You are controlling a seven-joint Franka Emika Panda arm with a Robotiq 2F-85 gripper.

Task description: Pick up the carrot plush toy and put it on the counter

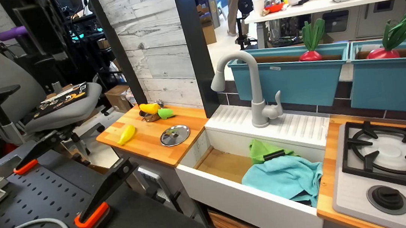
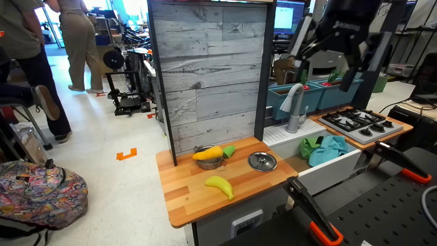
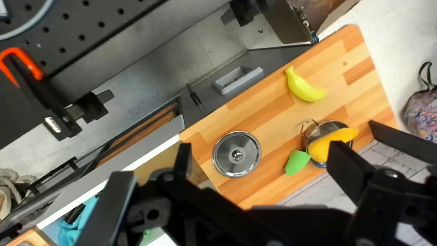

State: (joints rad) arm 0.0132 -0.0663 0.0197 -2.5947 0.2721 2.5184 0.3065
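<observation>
The carrot plush toy, orange-yellow with a green leafy end, lies across the top of a small metal pot in both exterior views. In the wrist view the toy is partly covered by a gripper finger. The pot stands on the wooden counter, near the wood-plank back panel. The counter also shows in the wrist view. My gripper is open and empty, with its fingers wide apart. It is high above the worktop, apart from the toy. In the wrist view the fingers frame the counter.
A yellow banana and a metal lid lie on the counter. Beside it are the white sink with green and blue cloths, the grey faucet and the stove. The plank panel rises behind the pot.
</observation>
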